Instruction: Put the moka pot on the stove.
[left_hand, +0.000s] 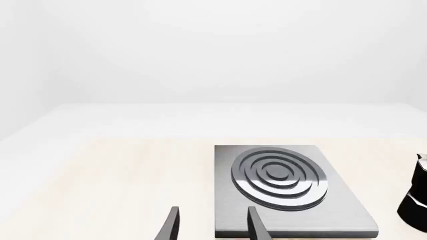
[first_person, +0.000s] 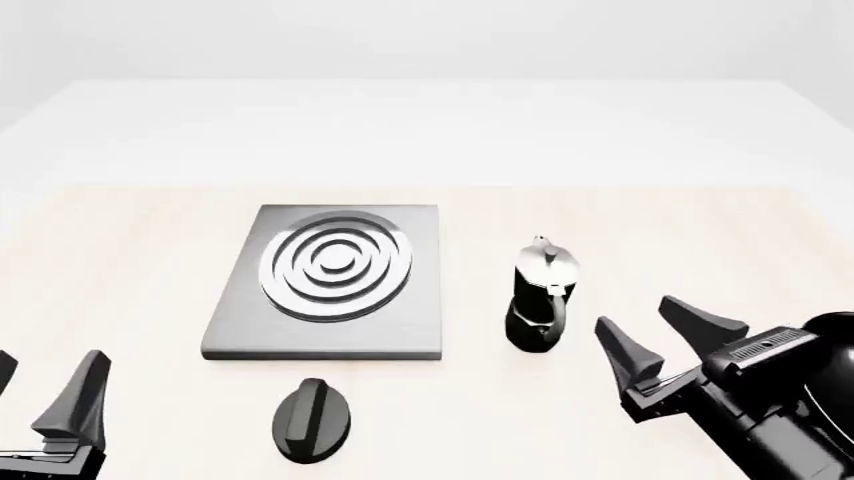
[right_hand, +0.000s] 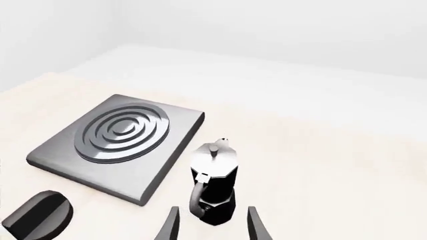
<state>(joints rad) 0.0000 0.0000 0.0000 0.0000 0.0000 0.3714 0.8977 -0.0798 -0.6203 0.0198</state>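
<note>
Views: front view alone shows both grippers, right gripper and left gripper; left wrist view catches only an edge of the pot and misses the knob
Pot: upright on the table, just right of the stove, apart from it; handle toward the right gripper
Grippers: both spread wide, holding nothing; right one near the pot, not touching
Counts: one pot; one stove; one knob; two grippers
Materials: pot black, waisted, shiny silver lid; stove flat grey metal, concentric silver rings; knob flat black oval; table pale wood
</note>
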